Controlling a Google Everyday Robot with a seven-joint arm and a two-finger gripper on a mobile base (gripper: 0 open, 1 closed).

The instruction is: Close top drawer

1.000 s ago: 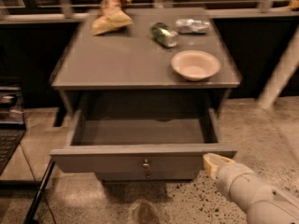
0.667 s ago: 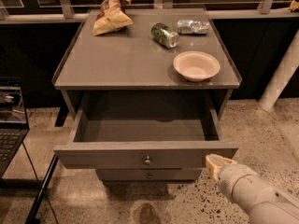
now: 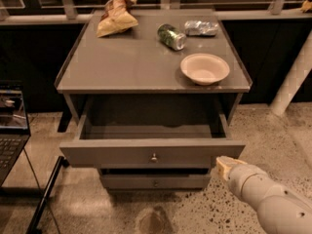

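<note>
Down by the right front corner of the top drawer (image 3: 117,152) sat my gripper (image 3: 226,165), shut. Drawer had slid in a bit since a second before, but still stuck well out, so more pushing needed.

Top drawer (image 3: 122,152) a little further in than a second ago, claw (image 3: 224,164) at its front's lower right corner.
</note>
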